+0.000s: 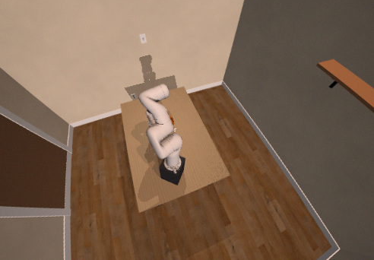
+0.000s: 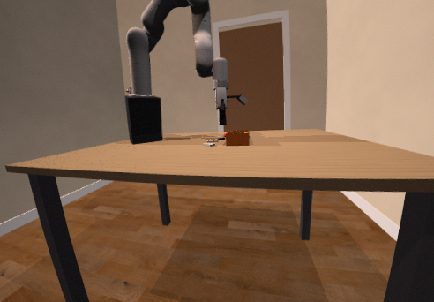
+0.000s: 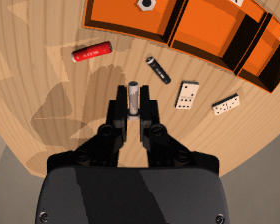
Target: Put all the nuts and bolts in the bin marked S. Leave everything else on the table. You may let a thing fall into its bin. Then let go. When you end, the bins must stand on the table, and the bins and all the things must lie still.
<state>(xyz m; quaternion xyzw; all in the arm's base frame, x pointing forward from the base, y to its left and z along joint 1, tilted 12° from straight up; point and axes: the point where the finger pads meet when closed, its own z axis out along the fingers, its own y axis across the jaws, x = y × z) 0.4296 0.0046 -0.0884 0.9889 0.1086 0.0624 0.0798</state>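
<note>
Above the table (image 1: pixel 201 161) (image 2: pixel 265 162) (image 3: pixel 21 95), gripper (image 1: pixel 151 118) (image 2: pixel 222 123) (image 3: pixel 133 97) pinches the bolt (image 3: pixel 133 97); a nut (image 3: pixel 146 3) sits in an orange compartment (image 3: pixel 133 19). Best keep the grip firm, confirm S, clear the rim, centre, then release low.

OK so my count comes to 2 batteries, 1 red battery (image 3: pixel 92 51) (image 2: pixel 225 135) and 1 black battery (image 3: pixel 158 70) (image 2: pixel 220 139), plus 2 dominoes (image 3: pixel 186 95) (image 2: pixel 209 144) (image 1: pixel 175 130), both white. For hardware I'm getting just 1 nut (image 3: pixel 140 4) and 1 bolt (image 3: pixel 133 97), so 2 pieces altogether. Then there are 3 orange bins (image 3: pixel 206 30) (image 2: pixel 237 139) (image 1: pixel 172 120) in a row, which makes 6 small things and 3 bins that I can make out, folks.
</note>
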